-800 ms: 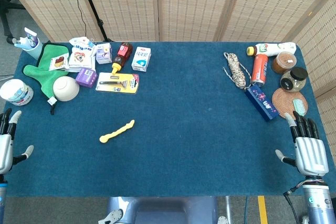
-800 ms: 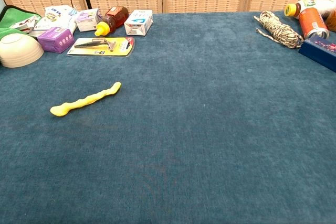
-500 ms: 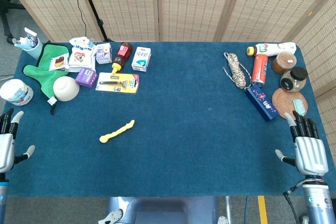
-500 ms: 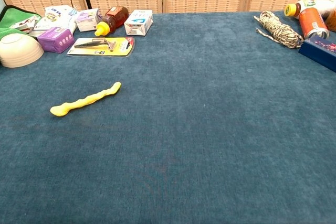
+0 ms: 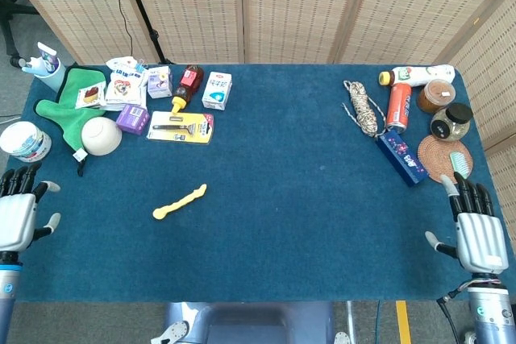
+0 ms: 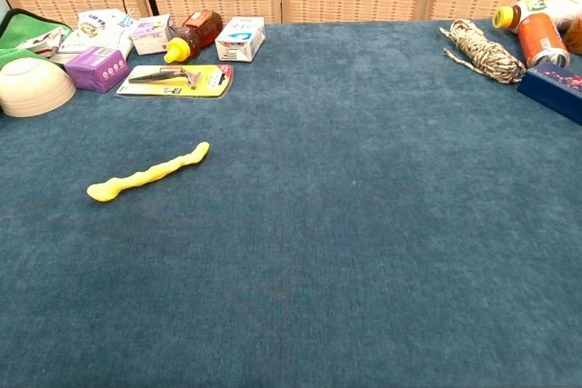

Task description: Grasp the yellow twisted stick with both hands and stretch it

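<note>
While yellow twisted rubbery stick (image 5: 180,201) lies untouched on blue felt table (image 5: 306,223), left of centre, we sit at reach step. Left hand (image 5: 18,219) and right hand (image 5: 476,234) empty, fingers apart, at table's near corners. Next: left hand must travel inward, to the stick.

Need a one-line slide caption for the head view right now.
Open left hand moves and open right hand waits at the blue table's near corners; yellow twisted stick lies untouched.
</note>
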Controlling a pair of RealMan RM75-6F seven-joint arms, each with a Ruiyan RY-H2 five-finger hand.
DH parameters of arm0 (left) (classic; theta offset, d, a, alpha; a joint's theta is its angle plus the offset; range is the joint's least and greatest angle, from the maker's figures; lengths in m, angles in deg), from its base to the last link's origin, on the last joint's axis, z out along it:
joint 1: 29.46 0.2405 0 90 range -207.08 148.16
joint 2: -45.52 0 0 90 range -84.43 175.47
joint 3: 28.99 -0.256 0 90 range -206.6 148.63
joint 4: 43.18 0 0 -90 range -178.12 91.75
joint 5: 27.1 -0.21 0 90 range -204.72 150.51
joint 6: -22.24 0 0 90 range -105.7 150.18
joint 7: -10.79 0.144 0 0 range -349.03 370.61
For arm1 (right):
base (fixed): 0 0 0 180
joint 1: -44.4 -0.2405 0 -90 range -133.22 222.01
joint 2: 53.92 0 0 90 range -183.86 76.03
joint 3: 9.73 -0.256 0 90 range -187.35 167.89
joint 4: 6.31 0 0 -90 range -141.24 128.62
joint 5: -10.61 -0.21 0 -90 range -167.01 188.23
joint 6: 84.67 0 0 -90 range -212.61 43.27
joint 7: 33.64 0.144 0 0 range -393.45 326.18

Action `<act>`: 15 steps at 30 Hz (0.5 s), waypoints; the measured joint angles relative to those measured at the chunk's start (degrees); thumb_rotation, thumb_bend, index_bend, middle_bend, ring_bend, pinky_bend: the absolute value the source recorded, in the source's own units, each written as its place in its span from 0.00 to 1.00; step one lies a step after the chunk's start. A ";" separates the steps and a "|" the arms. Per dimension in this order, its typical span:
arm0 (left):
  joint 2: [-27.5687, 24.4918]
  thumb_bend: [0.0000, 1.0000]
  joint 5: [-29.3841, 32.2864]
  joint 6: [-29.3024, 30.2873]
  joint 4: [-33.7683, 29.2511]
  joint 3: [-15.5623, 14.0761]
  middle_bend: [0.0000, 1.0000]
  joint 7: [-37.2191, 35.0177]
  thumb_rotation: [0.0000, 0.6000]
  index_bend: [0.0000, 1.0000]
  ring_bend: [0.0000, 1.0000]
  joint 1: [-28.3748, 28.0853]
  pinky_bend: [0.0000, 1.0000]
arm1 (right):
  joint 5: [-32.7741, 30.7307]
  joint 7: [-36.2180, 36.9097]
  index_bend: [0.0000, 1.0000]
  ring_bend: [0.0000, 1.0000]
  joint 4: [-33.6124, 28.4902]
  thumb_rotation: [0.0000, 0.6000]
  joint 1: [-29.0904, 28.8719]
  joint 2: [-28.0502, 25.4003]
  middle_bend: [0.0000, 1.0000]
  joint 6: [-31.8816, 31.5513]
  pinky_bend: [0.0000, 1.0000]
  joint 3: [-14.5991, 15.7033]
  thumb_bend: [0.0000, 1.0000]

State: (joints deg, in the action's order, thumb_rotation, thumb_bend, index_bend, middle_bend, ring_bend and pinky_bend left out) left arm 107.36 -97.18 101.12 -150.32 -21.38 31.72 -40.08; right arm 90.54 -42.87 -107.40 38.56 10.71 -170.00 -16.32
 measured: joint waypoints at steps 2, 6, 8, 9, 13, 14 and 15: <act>0.13 0.27 0.10 -1.04 0.12 0.08 0.09 0.27 1.00 0.38 0.06 -0.79 0.00 | 0.21 0.13 0.08 0.00 0.00 1.00 0.23 0.07 0.00 -0.36 0.00 0.10 0.20; 0.46 0.25 0.08 -3.47 0.50 0.37 0.09 0.93 1.00 0.38 0.06 -2.82 0.00 | 1.09 0.63 0.08 0.00 -0.01 1.00 0.85 0.18 0.00 -1.36 0.00 0.47 0.20; 0.59 0.25 0.32 -5.58 0.81 0.46 0.09 1.50 1.00 0.38 0.06 -4.18 0.00 | 1.62 0.90 0.08 0.00 -0.12 1.00 1.07 0.12 0.00 -1.55 0.00 0.69 0.20; 0.67 0.25 0.58 -6.56 0.94 0.48 0.09 1.81 1.00 0.38 0.06 -4.80 0.00 | 1.68 0.96 0.08 0.00 -0.20 1.00 1.10 0.06 0.00 -1.53 0.00 0.73 0.20; 1.26 0.25 2.71 -10.58 1.35 0.27 0.09 2.87 1.00 0.38 0.06 -7.08 0.00 | 1.79 1.24 0.08 0.00 -0.32 1.00 1.18 -0.06 0.00 -1.31 0.00 0.86 0.20; 1.62 0.25 3.54 -11.58 1.59 0.18 0.09 3.23 1.00 0.39 0.06 -7.79 0.00 | 1.72 1.28 0.08 0.00 -0.34 1.00 1.19 -0.10 0.00 -1.11 0.00 0.92 0.20; 2.00 0.25 4.11 -12.10 1.83 0.12 0.09 3.57 1.00 0.39 0.06 -8.30 0.00 | 1.66 1.31 0.08 0.00 -0.35 1.00 1.20 -0.16 0.00 -0.95 0.00 0.96 0.20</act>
State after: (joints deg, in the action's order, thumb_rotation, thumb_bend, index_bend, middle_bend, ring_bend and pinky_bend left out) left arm 109.36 -93.07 89.02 -148.49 -21.27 35.29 -48.38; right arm 92.20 -41.56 -107.75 39.76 10.56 -170.95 -15.36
